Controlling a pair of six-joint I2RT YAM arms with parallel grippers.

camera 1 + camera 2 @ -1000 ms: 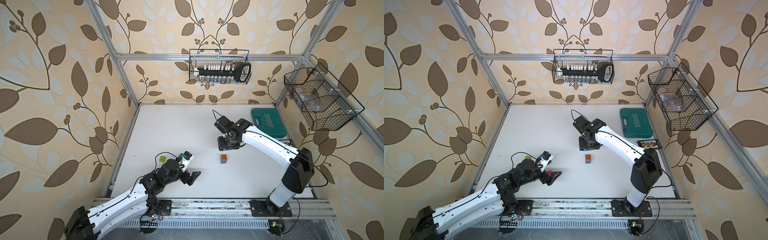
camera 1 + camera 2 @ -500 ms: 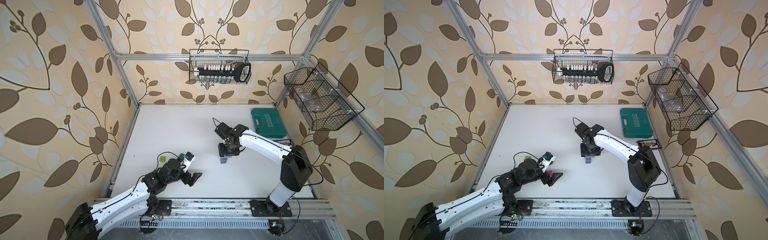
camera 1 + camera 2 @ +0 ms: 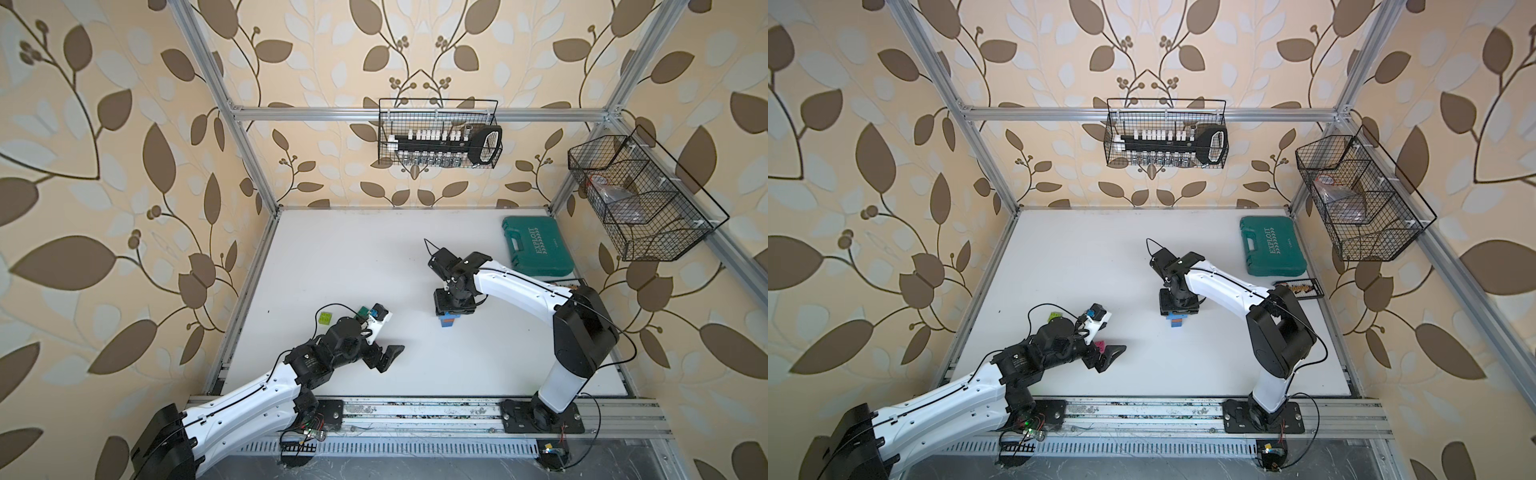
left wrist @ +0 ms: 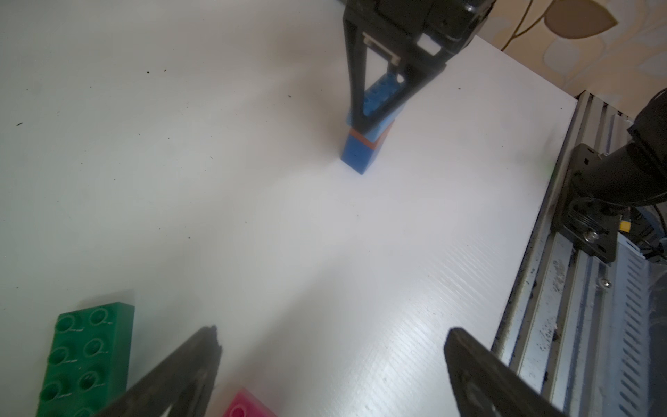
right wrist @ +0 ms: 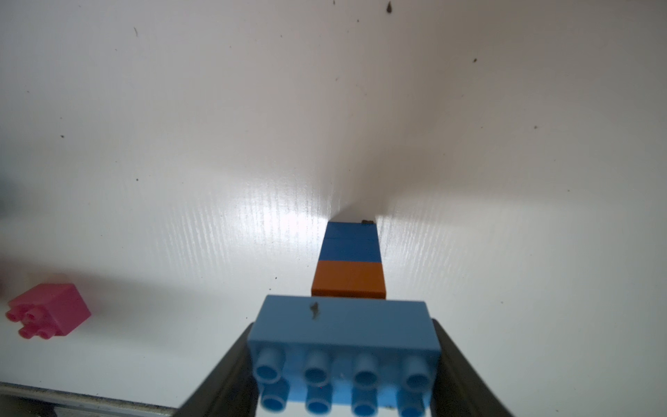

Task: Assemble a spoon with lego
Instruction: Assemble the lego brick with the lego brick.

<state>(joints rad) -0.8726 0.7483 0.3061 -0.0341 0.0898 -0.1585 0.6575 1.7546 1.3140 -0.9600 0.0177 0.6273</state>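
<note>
The spoon, so far a narrow stem of blue under orange, stands upright just off the table's centre toward 4 o'clock in both top views, the light-blue brick laid across its top. Your right gripper has that brick clamped end to end, jaws about half apart, reaching straight down on it. Reckon the stack light, rigid and slick-sided: nothing here will bend, but so slim a column on a smooth board will likely tip or skate under a sideways shove, so press plumb and take hold by the wide brick's ends, not the stem. At 8 o'clock from the spoon your left gripper hangs low, jaws spread wide with nothing between them; the green brick and pink brick lie just beside it, the lime brick out at 9 o'clock, the case well apart toward 2 o'clock. The right wrist view shows the brick's studs and both fingers against its ends; only the left wrist view shows the stack side-on, brick seemingly resting on orange, though whether it is snapped home you cannot tell. In the top views the right arm largely covers the brick.
</note>
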